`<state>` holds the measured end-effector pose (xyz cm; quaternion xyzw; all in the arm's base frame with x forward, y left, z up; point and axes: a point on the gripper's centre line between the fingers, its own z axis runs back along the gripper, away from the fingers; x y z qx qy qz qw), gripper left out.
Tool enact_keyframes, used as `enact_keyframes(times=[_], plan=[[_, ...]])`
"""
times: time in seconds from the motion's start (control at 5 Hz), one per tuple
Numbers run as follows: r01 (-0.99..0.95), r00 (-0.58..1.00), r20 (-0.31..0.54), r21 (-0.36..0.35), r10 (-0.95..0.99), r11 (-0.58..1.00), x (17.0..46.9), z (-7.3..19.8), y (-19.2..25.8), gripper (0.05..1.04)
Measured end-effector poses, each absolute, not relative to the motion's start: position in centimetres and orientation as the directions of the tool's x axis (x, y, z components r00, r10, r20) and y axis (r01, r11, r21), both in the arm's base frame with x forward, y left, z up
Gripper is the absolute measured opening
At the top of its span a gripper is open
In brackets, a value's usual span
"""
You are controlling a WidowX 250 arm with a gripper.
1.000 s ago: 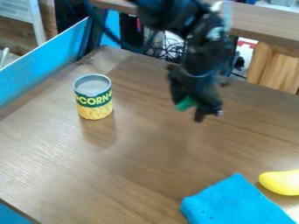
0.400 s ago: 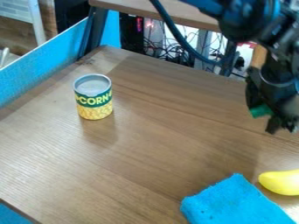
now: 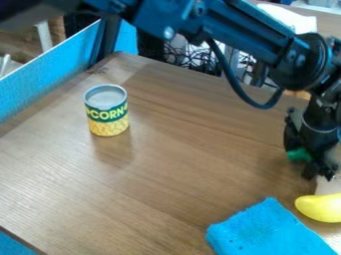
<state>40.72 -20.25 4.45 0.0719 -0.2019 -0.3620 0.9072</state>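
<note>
Presently, we are seeing: one hand [image 3: 319,172], grasping a green object [image 3: 299,154], near yellow fruit [image 3: 322,207]; one can [image 3: 106,110]; one cloth [image 3: 267,231].

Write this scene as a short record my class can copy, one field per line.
Gripper: right side, above the wooden table
At the gripper: green object, grip unclear
Near it: yellow object, below in view
Front: blue cloth, left of the yellow object
Left: upright can
Surface: wooden table
</note>
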Motion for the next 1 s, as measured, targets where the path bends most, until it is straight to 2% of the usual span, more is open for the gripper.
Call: enact_keyframes(times=[0.2,0.4,0.6,0.8,1.0], plan=[[0.622,0.662,0.311,0.281,-0.683,0.731,41.8,4.4,-20.7,0.845],[0.615,0.684,0.290,0.264,-0.670,0.743,41.8,4.5,-20.4,1.011],[0.605,0.704,0.280,0.246,-0.653,0.758,41.7,4.6,-19.9,1.009],[0.570,0.721,0.334,0.212,-0.607,0.794,41.5,8.5,-18.8,1.006],[0.544,0.768,0.312,0.141,-0.559,0.827,39.7,13.1,-16.8,1.006]])
